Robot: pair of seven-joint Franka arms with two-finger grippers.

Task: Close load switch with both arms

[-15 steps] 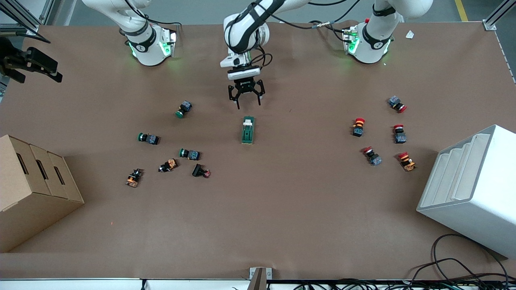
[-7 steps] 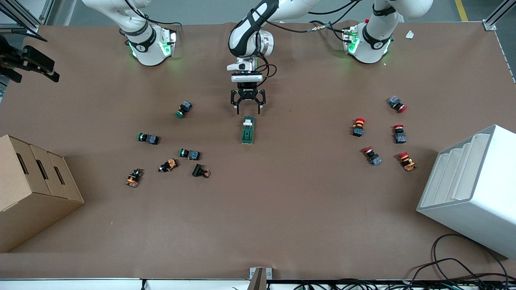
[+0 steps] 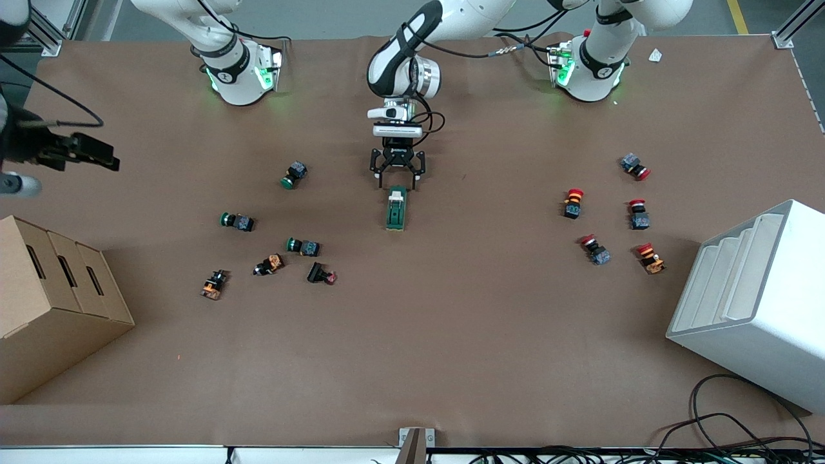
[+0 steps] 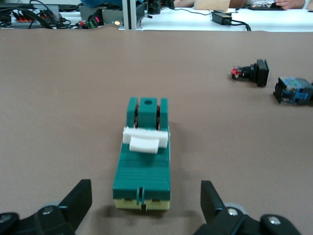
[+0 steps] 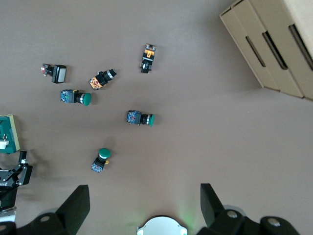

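Observation:
The load switch (image 3: pixel 396 209), a dark-green block with a white lever near one end, lies flat at mid-table. In the left wrist view the load switch (image 4: pixel 144 161) points its cream end at the camera. My left gripper (image 3: pixel 396 180) hangs open just off the switch's end toward the arms' bases, one finger (image 4: pixel 78 200) on either side of that end, touching nothing. My right gripper (image 3: pixel 97 154) is high over the table's edge at the right arm's end, open and empty (image 5: pixel 144 192). The load switch (image 5: pixel 9 133) shows only partly at that view's edge.
Green push buttons (image 3: pixel 293 174) and orange-black ones (image 3: pixel 213 285) lie scattered toward the right arm's end. Red push buttons (image 3: pixel 572 203) lie toward the left arm's end. A cardboard box (image 3: pixel 51 303) and a white stepped bin (image 3: pixel 754 303) stand at the two ends.
My left gripper has come down and closer to the switch's end, straightening in line with it. My right gripper has shifted over the table's edge. The switch has not moved.

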